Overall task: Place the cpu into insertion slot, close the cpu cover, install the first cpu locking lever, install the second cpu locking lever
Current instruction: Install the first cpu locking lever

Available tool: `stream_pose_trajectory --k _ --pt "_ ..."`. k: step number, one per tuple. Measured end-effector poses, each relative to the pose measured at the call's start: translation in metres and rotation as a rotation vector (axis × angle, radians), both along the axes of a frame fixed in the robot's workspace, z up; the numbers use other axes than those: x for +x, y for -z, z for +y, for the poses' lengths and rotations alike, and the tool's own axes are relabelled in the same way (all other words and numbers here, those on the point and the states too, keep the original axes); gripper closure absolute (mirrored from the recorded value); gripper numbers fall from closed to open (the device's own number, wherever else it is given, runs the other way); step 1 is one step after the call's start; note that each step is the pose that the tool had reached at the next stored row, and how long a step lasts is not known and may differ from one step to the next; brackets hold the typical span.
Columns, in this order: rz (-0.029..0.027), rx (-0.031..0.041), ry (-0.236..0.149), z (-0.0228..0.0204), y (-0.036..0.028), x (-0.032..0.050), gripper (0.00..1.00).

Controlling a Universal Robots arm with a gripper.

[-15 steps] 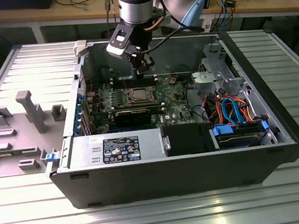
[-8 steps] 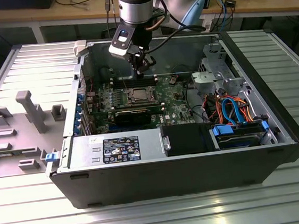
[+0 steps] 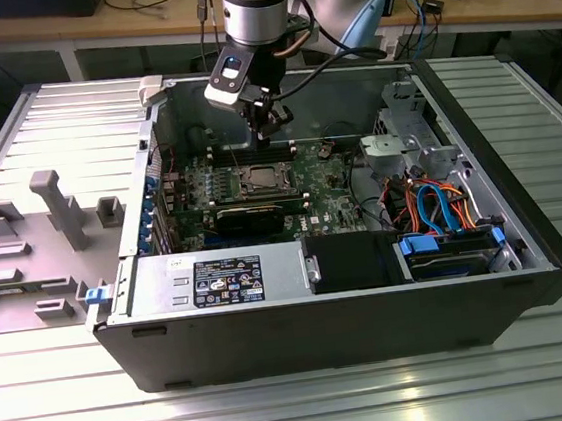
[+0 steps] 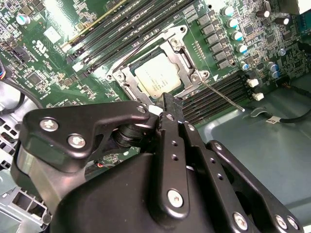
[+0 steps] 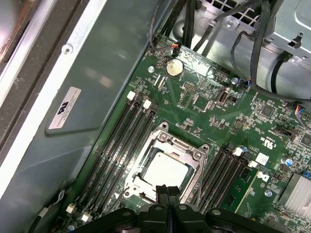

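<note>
The cpu (image 4: pixel 156 80) lies flat in the insertion slot (image 4: pixel 127 83) on the green board, its dull silver top showing through the window of the cpu cover (image 4: pixel 181 56), which lies down over it. In the first wrist view the cpu (image 5: pixel 166 170) sits inside the same silver cover (image 5: pixel 182 145). A thin metal locking lever (image 4: pixel 222 96) juts out from one corner of the socket. My gripper (image 3: pixel 265 135) hangs just above the socket (image 3: pixel 258 180). Its black fingertips (image 5: pixel 164 193) are pressed together with nothing between them, over the socket's edge in both wrist views.
Long memory slots (image 5: pixel 116 141) flank the socket on both sides. A black expansion card (image 3: pixel 250 218) lies in front of it, a power supply (image 3: pixel 218 279) at the case front, and cables and a drive cage (image 3: pixel 430 190) at the exterior view's right. Grey fixtures (image 3: pixel 55 209) stand outside the case.
</note>
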State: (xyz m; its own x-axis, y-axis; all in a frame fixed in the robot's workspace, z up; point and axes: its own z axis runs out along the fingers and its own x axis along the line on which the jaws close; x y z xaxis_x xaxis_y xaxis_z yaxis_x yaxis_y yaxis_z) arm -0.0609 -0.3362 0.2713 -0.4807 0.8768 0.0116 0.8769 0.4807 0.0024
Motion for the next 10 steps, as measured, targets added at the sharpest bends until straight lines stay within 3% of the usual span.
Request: stream_pose_trajectory --k 2,4,6,8,10 --pt "-0.0001 0.0001 -0.022 -0.0001 0.0000 0.0000 0.89" --pt "0.0000 -0.0001 -0.101 -0.0001 0.0001 0.0000 0.89" --pt "0.0000 0.0000 -0.138 -0.0001 0.0002 0.0000 0.89" --pt "0.0000 0.0000 -0.213 -0.0001 0.0004 0.0000 0.89" --pt "-0.0001 0.0000 -0.255 -0.0001 0.0005 0.0000 0.89"
